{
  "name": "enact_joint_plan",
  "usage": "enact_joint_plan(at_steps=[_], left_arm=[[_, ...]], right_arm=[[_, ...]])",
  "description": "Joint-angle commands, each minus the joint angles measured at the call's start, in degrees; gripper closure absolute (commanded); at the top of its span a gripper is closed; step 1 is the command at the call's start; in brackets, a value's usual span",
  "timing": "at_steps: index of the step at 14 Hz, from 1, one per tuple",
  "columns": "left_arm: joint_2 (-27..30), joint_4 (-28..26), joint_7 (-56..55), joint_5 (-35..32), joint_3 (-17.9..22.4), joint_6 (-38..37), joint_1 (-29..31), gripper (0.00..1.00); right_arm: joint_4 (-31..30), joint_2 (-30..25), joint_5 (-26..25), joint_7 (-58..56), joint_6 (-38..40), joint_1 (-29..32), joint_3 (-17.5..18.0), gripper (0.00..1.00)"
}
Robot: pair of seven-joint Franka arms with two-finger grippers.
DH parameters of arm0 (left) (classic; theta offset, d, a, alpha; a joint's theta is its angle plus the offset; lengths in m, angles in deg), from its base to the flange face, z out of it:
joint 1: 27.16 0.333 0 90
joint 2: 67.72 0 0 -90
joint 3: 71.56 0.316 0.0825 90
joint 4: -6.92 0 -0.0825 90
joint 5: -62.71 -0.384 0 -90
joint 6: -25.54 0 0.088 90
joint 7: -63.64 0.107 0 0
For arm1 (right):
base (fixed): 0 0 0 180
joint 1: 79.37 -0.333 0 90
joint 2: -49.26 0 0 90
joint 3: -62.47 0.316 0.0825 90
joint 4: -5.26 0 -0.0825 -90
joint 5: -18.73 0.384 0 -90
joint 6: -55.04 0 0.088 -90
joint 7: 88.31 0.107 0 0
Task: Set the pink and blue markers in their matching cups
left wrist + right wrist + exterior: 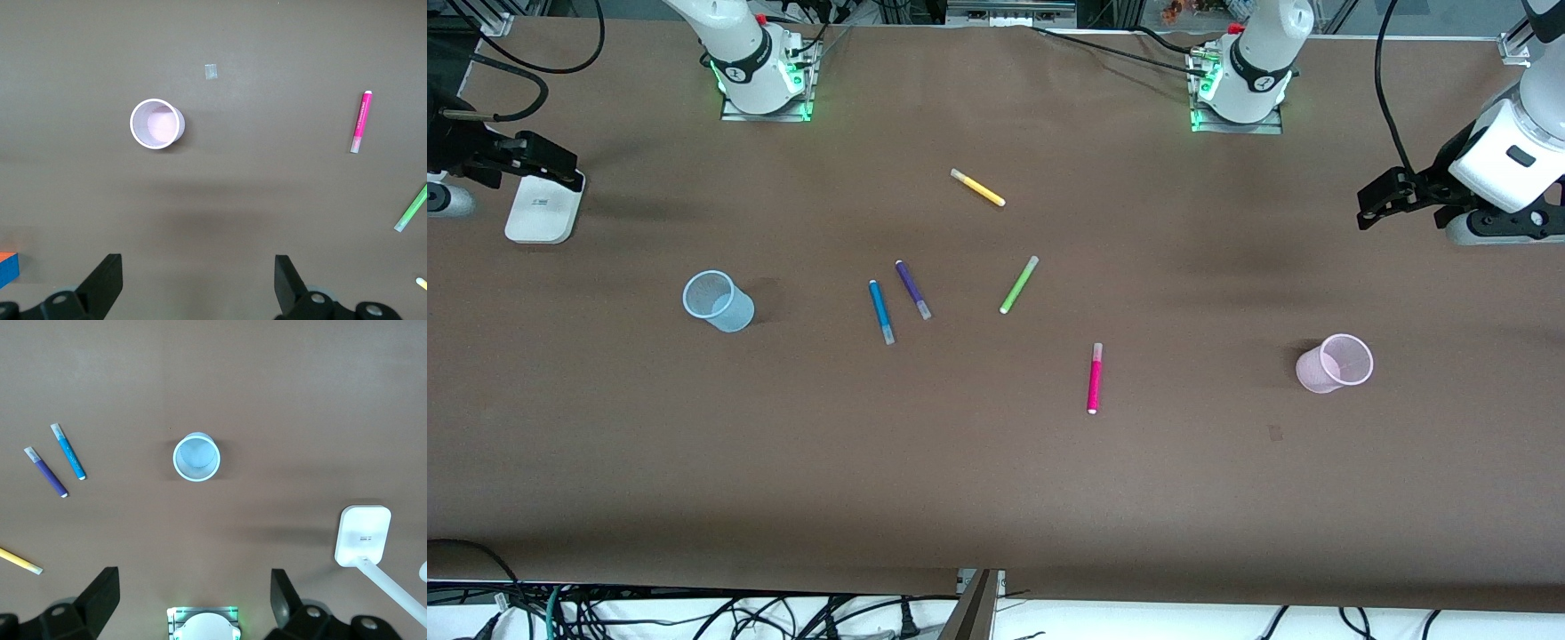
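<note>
Both arms wait raised at the ends of the bench (pixel 996 498), the left tool (pixel 199 283) with fingers spread apart above the upright pink cup (pixel 1336 364), the right tool (pixel 195 600) likewise apart above the upright blue cup (pixel 718 301). The blue marker (pixel 881 311) lies flat just beside a purple marker (pixel 913 289). The pink marker (pixel 1094 378) lies flat nearer the front camera, well apart from the pink cup.

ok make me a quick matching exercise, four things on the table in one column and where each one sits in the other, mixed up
Things:
1. blue marker
2. pink marker
3. yellow marker
4. pink cup

Places:
A. toward the left arm's end of the table
B. closest marker to the arm bases
C. right beside the purple marker
D. marker nearest the front camera

Pairs: 1-C, 2-D, 3-B, 4-A
</note>
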State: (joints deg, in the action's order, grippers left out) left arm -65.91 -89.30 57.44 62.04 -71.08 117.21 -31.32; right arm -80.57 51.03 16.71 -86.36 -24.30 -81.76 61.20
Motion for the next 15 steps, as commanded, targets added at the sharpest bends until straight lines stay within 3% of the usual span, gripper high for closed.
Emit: enact_joint_plan(at_steps=[1, 6, 10, 13, 15], left_arm=[[-0.84, 1.91, 1.19, -1.35, 0.05, -1.58, -0.32, 0.00], [-0.84, 1.91, 1.19, -0.65, 0.05, -1.67, -0.32, 0.00], [-2.15, 1.73, 1.81, 1.98, -1.88, -3.51, -0.76, 0.00], [-8.55, 2.26, 1.54, 2.17, -6.62, -2.12, -1.47, 0.00], [-13.12, 3.05, 1.11, 2.43, -8.74, 2.62, -1.55, 0.00]], right_arm=[[0.93, 0.07, 1.14, -0.55, 1.02, 0.73, 0.13, 0.00], [0.85, 2.96, 1.32, -0.55, 0.15, -0.15, 1.09, 0.00], [0.84, 14.98, 1.50, -0.55, -5.47, -7.87, 1.44, 0.00], [0.41, 23.24, 1.67, 0.42, -12.40, -13.93, 1.36, 0.00], [0.23, 28.00, 1.85, 0.68, -18.72, -17.10, 1.36, 0.00]])
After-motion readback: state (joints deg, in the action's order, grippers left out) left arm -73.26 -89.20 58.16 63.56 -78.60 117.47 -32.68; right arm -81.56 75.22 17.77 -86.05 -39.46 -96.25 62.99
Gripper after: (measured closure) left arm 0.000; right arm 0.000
